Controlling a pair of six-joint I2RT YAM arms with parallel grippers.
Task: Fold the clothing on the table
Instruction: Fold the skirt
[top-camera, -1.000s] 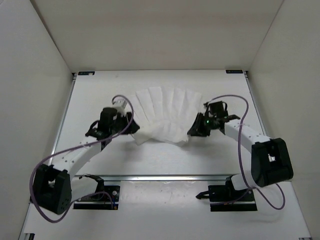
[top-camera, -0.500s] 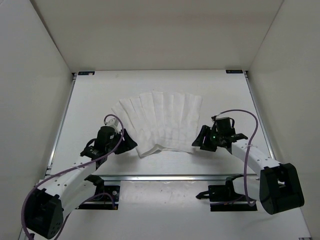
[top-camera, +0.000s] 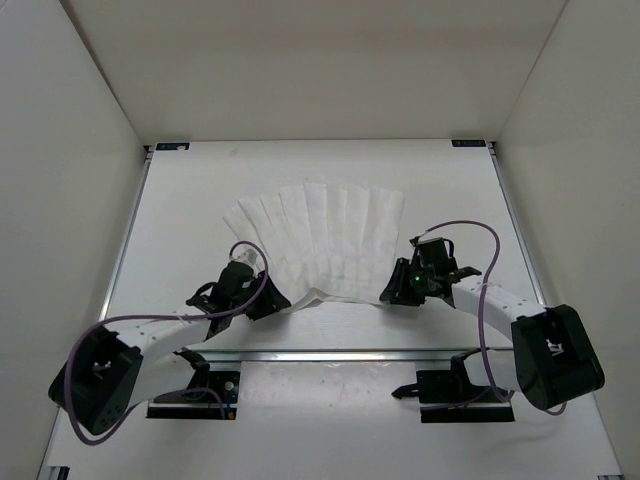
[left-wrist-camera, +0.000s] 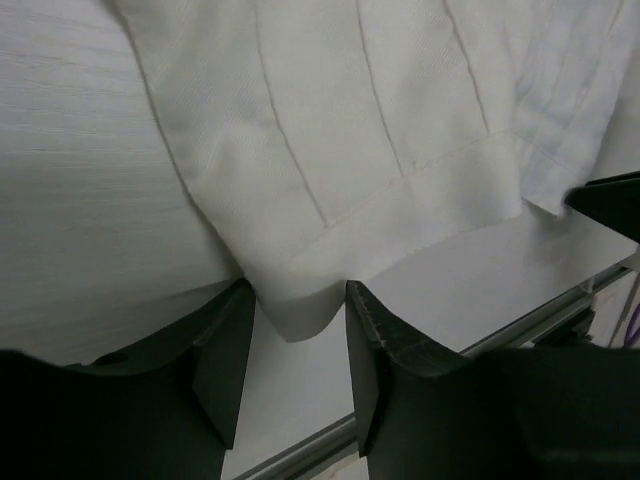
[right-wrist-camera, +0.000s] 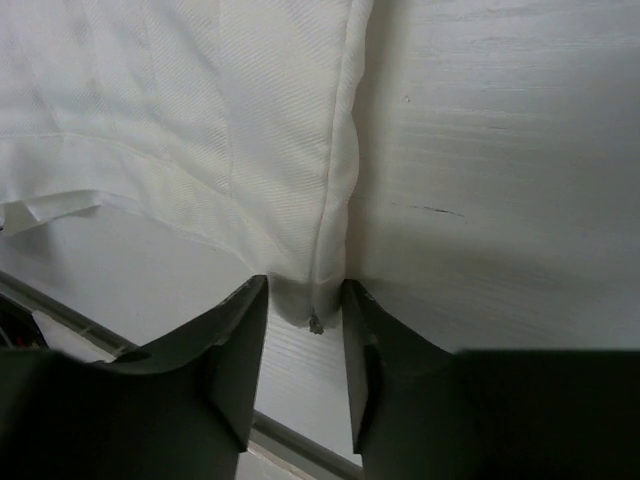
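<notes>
The white pleated clothing (top-camera: 320, 235) lies fanned out flat on the table (top-camera: 180, 220), narrow end nearest the arms. My left gripper (top-camera: 278, 300) sits low at its near left corner. In the left wrist view the corner of the clothing (left-wrist-camera: 330, 120) pokes between the parted jaws of the left gripper (left-wrist-camera: 297, 290). My right gripper (top-camera: 388, 293) is at the near right corner. In the right wrist view the seamed corner of the clothing (right-wrist-camera: 200, 120) lies between the spread jaws of the right gripper (right-wrist-camera: 305, 285). Both grippers are open.
A metal rail (top-camera: 330, 353) runs along the table's near edge, just behind both grippers, and shows in the wrist views (left-wrist-camera: 540, 320) (right-wrist-camera: 300, 440). White walls (top-camera: 70, 200) enclose the left, right and back. Purple cables loop over both arms.
The clothing was drawn toward the near edge and now lies flatter and wider. Both grippers moved nearer, let go, and now straddle the near corners.
</notes>
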